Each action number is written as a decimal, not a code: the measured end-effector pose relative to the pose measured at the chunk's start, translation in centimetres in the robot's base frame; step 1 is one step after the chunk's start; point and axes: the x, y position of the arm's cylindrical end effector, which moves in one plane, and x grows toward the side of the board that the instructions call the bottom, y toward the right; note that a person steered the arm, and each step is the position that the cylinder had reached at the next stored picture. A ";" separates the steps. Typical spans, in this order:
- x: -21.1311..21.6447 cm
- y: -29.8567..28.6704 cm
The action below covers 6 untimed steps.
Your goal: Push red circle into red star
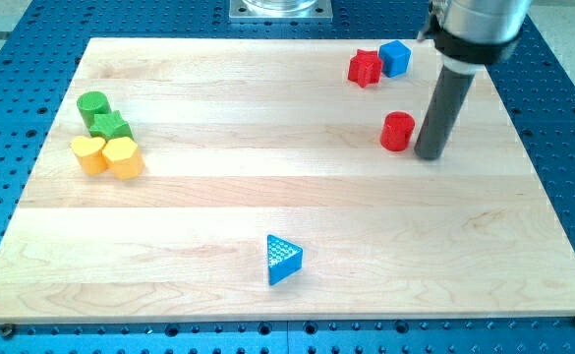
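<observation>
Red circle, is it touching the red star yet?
Not yet. The red circle sits apart from the red star, bare wood between them. My tip is just right of the circle.

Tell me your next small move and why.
Probably bring my tip round to the view's bottom of the red circle. It now sits just to the circle's right, while the red star lies toward the view's top and slightly left, so pushing from here would send the circle sideways.

No legible text, labels, brands, numbers or signs appear on any block, the bench (267,187) or the rod.
</observation>
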 end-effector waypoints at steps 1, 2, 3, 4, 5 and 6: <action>-3.1 -3.0; -6.3 -3.8; -4.9 -3.8; -4.1 -6.0; -8.1 -8.0; -9.9 -6.0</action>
